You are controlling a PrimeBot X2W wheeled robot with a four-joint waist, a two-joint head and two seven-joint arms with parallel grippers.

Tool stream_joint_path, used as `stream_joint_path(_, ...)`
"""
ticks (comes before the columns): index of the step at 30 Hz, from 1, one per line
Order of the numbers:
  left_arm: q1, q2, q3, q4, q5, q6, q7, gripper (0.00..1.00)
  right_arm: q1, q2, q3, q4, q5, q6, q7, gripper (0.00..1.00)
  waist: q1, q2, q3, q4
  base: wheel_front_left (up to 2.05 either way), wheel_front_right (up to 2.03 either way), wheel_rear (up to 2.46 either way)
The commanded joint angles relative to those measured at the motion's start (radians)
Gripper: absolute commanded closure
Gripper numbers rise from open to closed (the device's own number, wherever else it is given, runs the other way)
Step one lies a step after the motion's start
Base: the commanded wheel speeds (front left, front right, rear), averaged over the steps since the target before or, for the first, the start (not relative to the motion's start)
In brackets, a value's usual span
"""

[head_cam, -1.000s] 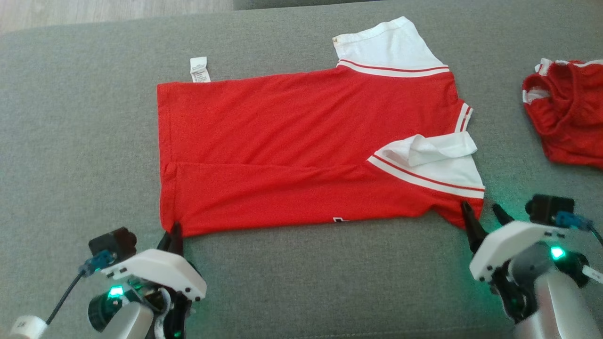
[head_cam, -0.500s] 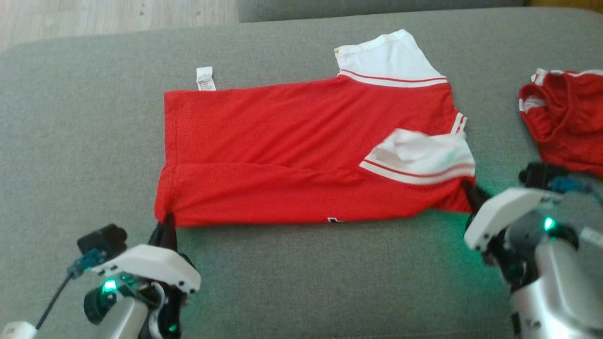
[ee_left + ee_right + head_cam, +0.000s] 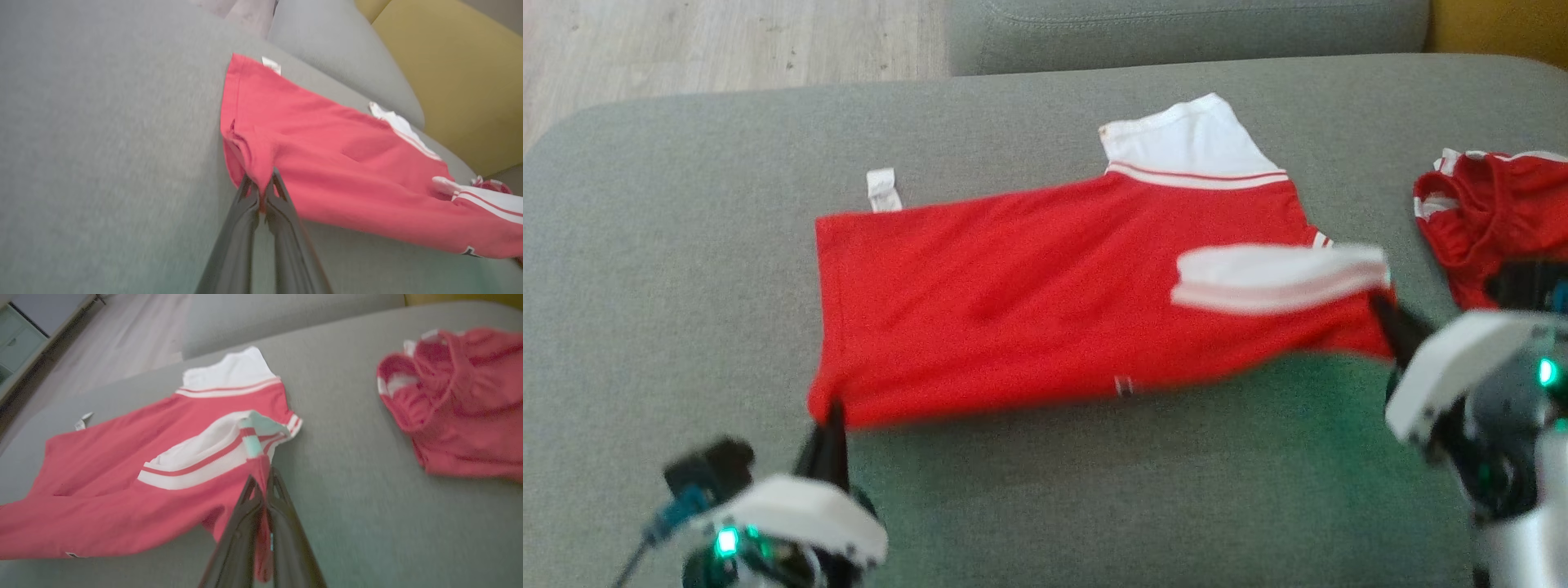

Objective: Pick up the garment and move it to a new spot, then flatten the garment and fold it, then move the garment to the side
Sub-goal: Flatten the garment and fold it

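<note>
L gripper (image 3: 832,415) clamped on shirt (image 3: 1013,286) hem corner. R gripper (image 3: 1387,312) clamped on its sleeve-side edge. Red bundle (image 3: 1494,212) just right of R gripper.

Red garment (image 3: 1013,286) with white sleeves lies spread, both near corners lifted.

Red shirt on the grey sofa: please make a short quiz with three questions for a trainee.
1. True or false: the left gripper is shut on the red shirt's hem corner.
2. What lies right of the shirt in the head view? A) another red garment B) a blue towel C) a book
3. Fill in: the right gripper pinches the shirt beside its ____ sleeve.
Key: 1 true; 2 A; 3 white.
</note>
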Motion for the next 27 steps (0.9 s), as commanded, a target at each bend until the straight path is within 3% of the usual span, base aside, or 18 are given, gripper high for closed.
stream_joint_path(1, 0.008, 0.019, 0.026, -0.039, -0.005, 0.010, 0.000, 1.00, 0.032, -0.005, 0.011, -0.056, 0.005, 0.007, 0.011, 1.00, 0.0001, 0.0000, -0.002, 0.000, 0.00, 0.00, 0.00)
stream_joint_path(8, 0.114, 0.011, 0.003, -0.018, -0.021, 0.015, -0.006, 1.00, 0.197, 0.029, -0.014, -0.064, -0.002, 0.007, 0.005, 1.00, 0.0001, 0.0000, -0.004, -0.001, 0.00, 0.00, 0.00)
stream_joint_path(14, 0.130, 0.016, -0.003, 0.018, -0.015, 0.013, -0.016, 1.00, 0.230, 0.049, -0.036, -0.007, -0.009, 0.007, -0.049, 1.00, 0.0001, 0.0000, -0.003, -0.005, 0.00, 0.00, 0.00)
stream_joint_path(16, 0.127, 0.017, -0.002, 0.024, -0.013, 0.013, -0.019, 1.00, 0.231, 0.055, -0.041, 0.022, -0.007, 0.007, -0.072, 0.52, 0.0001, 0.0000, -0.002, -0.006, 0.00, 0.00, 0.00)
stream_joint_path(17, 0.124, 0.019, -0.001, 0.027, -0.010, 0.014, -0.022, 1.00, 0.229, 0.058, -0.040, 0.034, -0.006, 0.007, -0.084, 0.01, 0.0001, 0.0000, -0.002, -0.006, 0.00, 0.00, 0.00)
stream_joint_path(19, 0.119, 0.022, 0.000, 0.030, -0.005, 0.014, -0.025, 1.00, 0.228, 0.061, -0.038, 0.053, 0.000, 0.007, -0.103, 0.00, 0.0001, 0.0000, -0.001, -0.007, 0.00, 0.00, 0.00)
stream_joint_path(20, 0.117, 0.025, -0.001, 0.030, -0.002, 0.015, -0.027, 0.71, 0.228, 0.062, -0.038, 0.059, 0.006, 0.007, -0.111, 0.00, 0.0001, 0.0000, -0.001, -0.008, 0.00, 0.00, 0.00)
stream_joint_path(22, 0.113, 0.030, 0.000, 0.025, 0.005, 0.015, -0.032, 0.00, 0.231, 0.064, -0.041, 0.061, 0.013, 0.007, -0.125, 0.00, 0.0001, 0.0000, -0.003, -0.007, 0.00, 0.00, 0.00)
stream_joint_path(27, 0.088, 0.066, 0.008, -0.017, 0.034, 0.024, -0.032, 0.00, 0.229, 0.065, -0.074, 0.001, 0.020, 0.007, -0.161, 0.00, 0.0001, 0.0000, -0.009, -0.007, 0.00, 0.00, 0.00)
